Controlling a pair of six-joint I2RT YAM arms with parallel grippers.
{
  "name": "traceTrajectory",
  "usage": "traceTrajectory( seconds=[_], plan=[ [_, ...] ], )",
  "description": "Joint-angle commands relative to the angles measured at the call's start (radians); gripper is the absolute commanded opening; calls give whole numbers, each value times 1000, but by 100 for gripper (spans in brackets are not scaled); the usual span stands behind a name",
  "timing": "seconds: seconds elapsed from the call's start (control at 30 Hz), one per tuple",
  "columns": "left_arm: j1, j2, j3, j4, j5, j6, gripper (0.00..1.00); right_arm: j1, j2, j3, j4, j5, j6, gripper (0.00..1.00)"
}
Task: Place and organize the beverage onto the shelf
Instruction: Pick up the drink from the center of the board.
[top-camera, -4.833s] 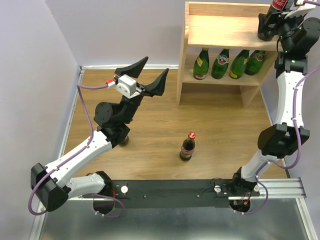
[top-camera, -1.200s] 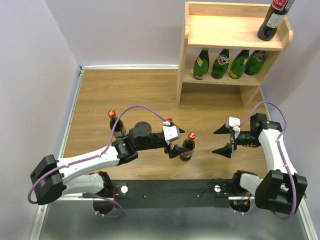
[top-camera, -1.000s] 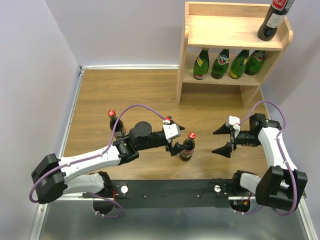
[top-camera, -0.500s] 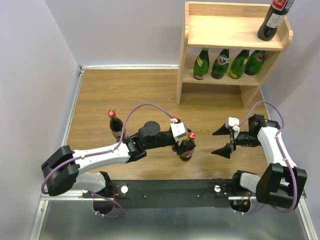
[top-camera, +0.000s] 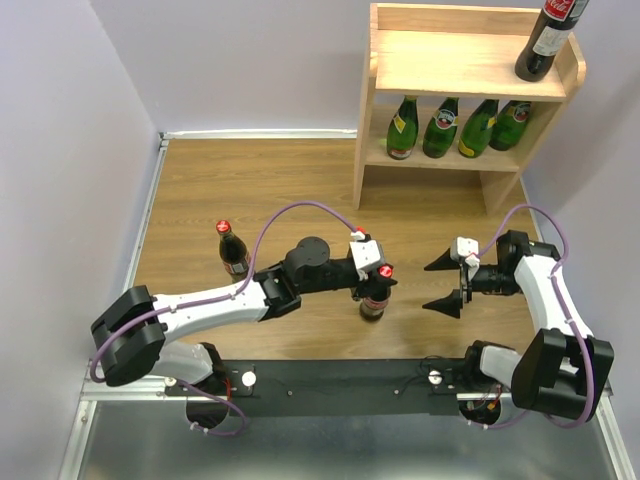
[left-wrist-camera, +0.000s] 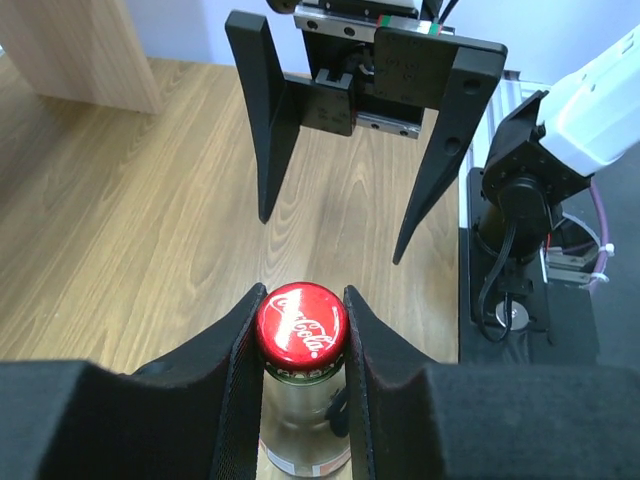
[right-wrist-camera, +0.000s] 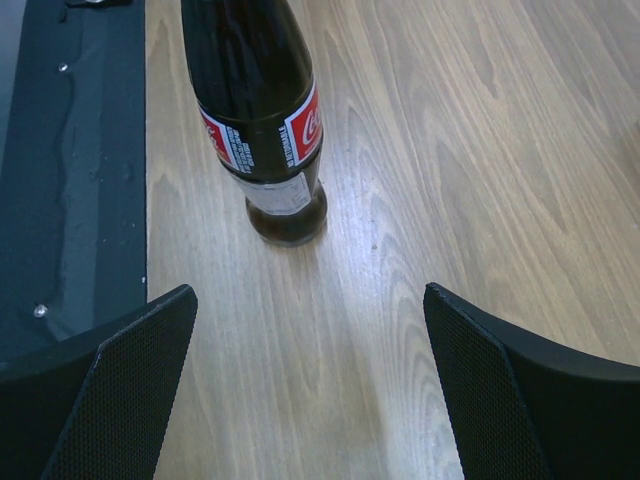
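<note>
Shelf (top-camera: 450, 60) holds five bottles (top-camera: 440, 125); left claw (left-wrist-camera: 300, 310) clamps one cola (top-camera: 374, 298), another waits on table (top-camera: 250, 190); right claw (top-camera: 447, 281) gapes empty.

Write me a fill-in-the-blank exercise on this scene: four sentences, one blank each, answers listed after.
1. The left gripper is shut on the neck of the gripped cola bottle, whose cap is ___.
2. The right gripper faces that bottle with its fingers ___.
3. The lower tier of the shelf holds ___ green bottles.
4. The shelved cola bottle stands on the ___ tier.
Missing words: red; open; four; top.
</note>
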Motion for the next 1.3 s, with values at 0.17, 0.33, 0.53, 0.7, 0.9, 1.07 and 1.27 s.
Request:
traceTrajectory(
  seconds=[0.17,0.33,0.53,0.7,0.9,1.07,1.27],
  plan=[
    [-5,-54,222,34,-87,6,0,87,7,-24,-48,-114,-209,100],
    [-5,-10,313,8,-77,18,0,141,127,52,-54,-154,-216,100],
    [-4,22,394,-17,-84,26,0,149,224,140,-54,-234,-197,100],
    [1,45,462,-18,-112,26,0,175,267,206,-55,-246,-174,100],
    [16,78,525,-17,-133,24,0,191,322,299,-54,-220,-115,100],
    [33,87,540,-20,-159,13,0,191,337,356,20,-168,12,100],
    [62,82,557,-20,-212,7,0,193,224,312,371,-96,374,100]
  ],
)
